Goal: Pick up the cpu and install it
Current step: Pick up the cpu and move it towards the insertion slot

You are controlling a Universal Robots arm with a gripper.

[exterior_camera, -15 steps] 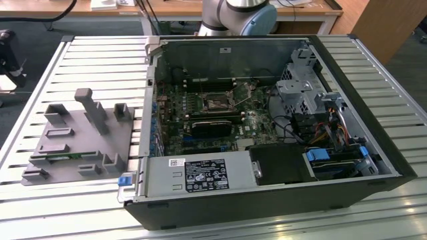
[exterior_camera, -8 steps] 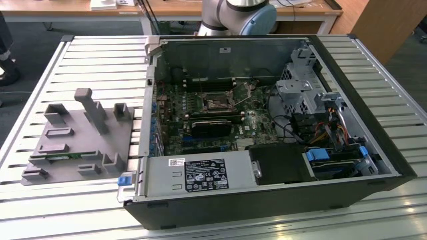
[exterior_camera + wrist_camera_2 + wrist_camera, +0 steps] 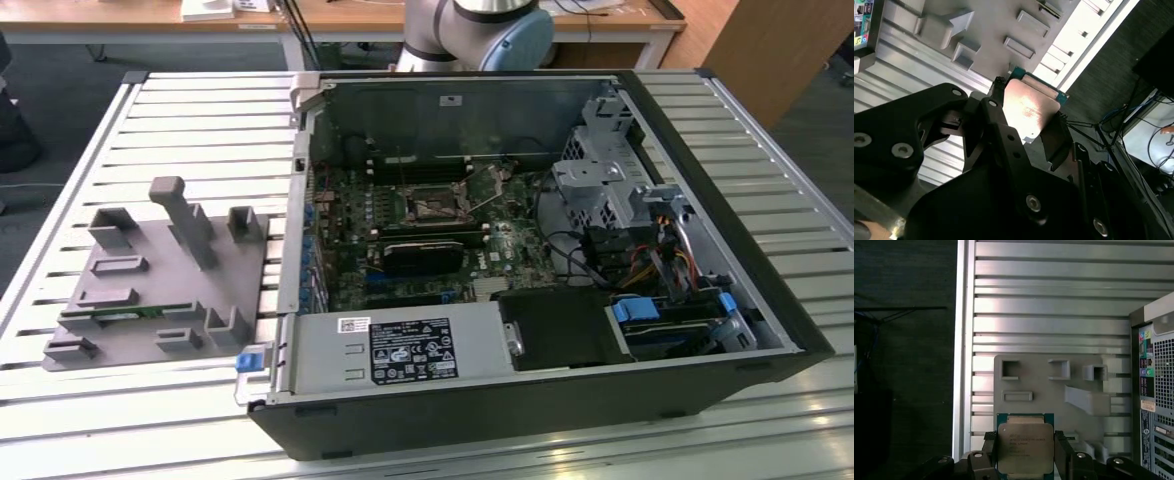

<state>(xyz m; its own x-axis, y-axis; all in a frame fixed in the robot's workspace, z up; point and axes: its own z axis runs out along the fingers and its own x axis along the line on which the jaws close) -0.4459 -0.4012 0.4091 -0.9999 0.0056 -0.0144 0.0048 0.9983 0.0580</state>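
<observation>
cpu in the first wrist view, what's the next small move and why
Probably carry it across toward the open computer case. The gripper is shut on the cpu, well above the grey parts tray, and the cpu socket it seems meant for sits on the motherboard inside that case.

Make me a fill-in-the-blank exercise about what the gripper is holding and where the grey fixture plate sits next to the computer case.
1. In the first wrist view, the gripper is ____ on the cpu.
2. The cpu sits clamped between ____ black fingers.
3. In the exterior view, the grey fixture plate lies to the exterior view's ____ of the open computer case.

Missing words: shut; two; left
</observation>
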